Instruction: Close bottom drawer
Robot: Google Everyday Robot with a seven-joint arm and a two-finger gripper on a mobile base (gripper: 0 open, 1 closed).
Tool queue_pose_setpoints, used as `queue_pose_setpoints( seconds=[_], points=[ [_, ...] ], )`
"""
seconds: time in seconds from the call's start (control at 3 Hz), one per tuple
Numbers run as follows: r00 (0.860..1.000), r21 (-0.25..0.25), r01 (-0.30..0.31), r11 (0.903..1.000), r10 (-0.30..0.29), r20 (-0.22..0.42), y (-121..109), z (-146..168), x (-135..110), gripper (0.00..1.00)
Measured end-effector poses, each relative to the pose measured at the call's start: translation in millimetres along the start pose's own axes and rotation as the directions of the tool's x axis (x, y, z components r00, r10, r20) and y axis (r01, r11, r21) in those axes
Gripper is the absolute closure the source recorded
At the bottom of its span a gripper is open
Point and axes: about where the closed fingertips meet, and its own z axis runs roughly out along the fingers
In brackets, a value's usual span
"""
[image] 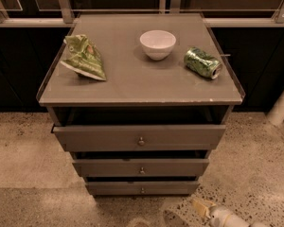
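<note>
one pincer [201, 205] hangs low, apart from the bottom drawer [114, 188] of three.

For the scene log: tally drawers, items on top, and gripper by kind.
Drawers: 3 (top drawer, middle drawer, bottom drawer)
White bowl: 1
Green can: 1
Green bag: 1
Gripper, low, right of the bottom drawer: 1
Total: 7

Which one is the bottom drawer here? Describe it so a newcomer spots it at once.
Start at the grey cabinet carrying a bowl, can and bag. Of its three drawer fronts, the bottom drawer is the lowest, nearest the floor; the gripper is low in front, toward the picture's right. It has the slimmest, narrowest panel and the tiniest knob.
</note>
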Motion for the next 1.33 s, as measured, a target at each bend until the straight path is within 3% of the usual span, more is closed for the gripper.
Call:
queue_pose_setpoints(
  seconds=[0.67, 1.0, 1.33],
  points=[
    [1.000, 0.000, 0.000, 1.0000, 0.000, 0.000, 0.0, 0.0, 0.0, 0.13],
    [1.000, 0.000, 0.000, 1.0000, 0.000, 0.000, 0.0, 0.0, 0.0, 0.00],
    [1.000, 0.000, 0.000, 1.0000, 0.000, 0.000, 0.1, 0.1, 0.0, 0.00]
  ],
)
